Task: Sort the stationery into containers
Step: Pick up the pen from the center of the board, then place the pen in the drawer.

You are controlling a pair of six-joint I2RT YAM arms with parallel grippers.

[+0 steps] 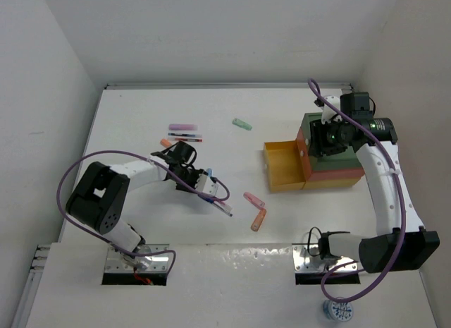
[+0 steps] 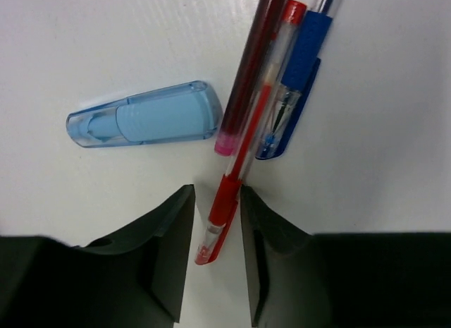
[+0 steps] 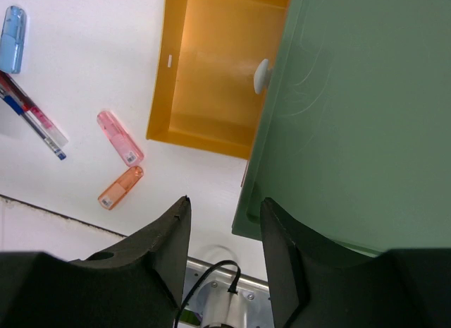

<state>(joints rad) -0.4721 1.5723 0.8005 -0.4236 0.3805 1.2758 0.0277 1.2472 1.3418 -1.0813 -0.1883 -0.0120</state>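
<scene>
My left gripper [image 2: 217,190] is open low over the table, its fingers either side of the cap end of a red pen [image 2: 243,159]. The pen touches the right finger only. A dark red pen [image 2: 246,74], a blue pen [image 2: 299,81] and a blue marker [image 2: 144,120] lie just beyond. In the top view this gripper [image 1: 194,178] is left of centre. My right gripper [image 1: 325,139] is open and empty above the stacked trays, straddling the near edge of the green tray [image 3: 359,116]. The yellow tray [image 3: 211,67] is slid out to the left and looks empty. The red-orange tray [image 1: 331,174] sits between them.
A pink marker [image 1: 254,199] and an orange marker [image 1: 259,219] lie centre front. A mint green marker [image 1: 242,124] lies further back. A purple marker [image 1: 182,127], thin pens [image 1: 184,137] and another orange marker [image 1: 165,142] lie at back left. White walls enclose the table.
</scene>
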